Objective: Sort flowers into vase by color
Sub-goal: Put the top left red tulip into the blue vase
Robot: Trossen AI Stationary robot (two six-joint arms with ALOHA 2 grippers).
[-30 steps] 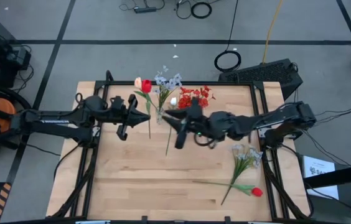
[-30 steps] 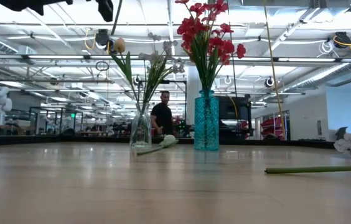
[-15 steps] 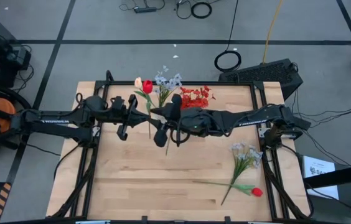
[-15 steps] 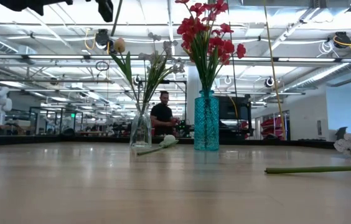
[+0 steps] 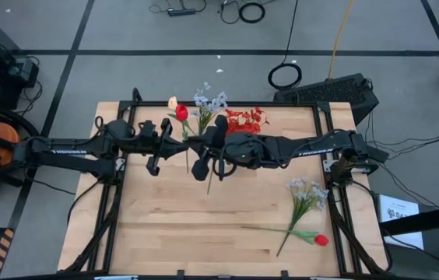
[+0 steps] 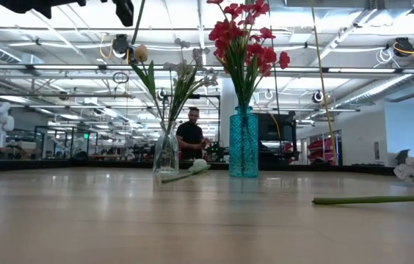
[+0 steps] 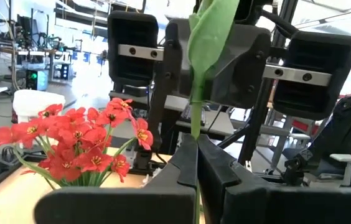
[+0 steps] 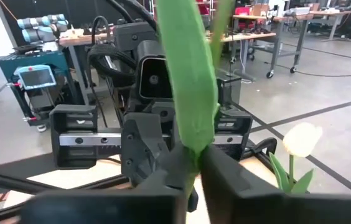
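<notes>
A red tulip on a long green stem is held above the table's far middle, with my left gripper and my right gripper both shut on the stem, facing each other. Its lower stem end hangs high over the table. Behind them a clear glass vase holds a cream tulip bud and pale lavender-white sprays. A teal vase holds red blossoms. A white tulip lies on the table, its head beside the clear vase. My left gripper pinches the red tulip's stem between its two fingers, just below a leaf. The fingers come roughly level from the table's left and lie across the stem. The flower is lifted clear of the table. My right gripper pinches the same stem at the base of a broad leaf between its two fingers. It comes roughly level from the table's right, across the stem, right next to the left gripper's fingers.
At the table's near right lie a lavender-white spray and a red bud on a long stem. A person stands in the room beyond the far edge. The near left of the tabletop is bare wood.
My right gripper has moved toward the table's left, up to my left gripper, and has taken hold of the red tulip's stem beside the left fingers. My left gripper has kept still with the flower.
</notes>
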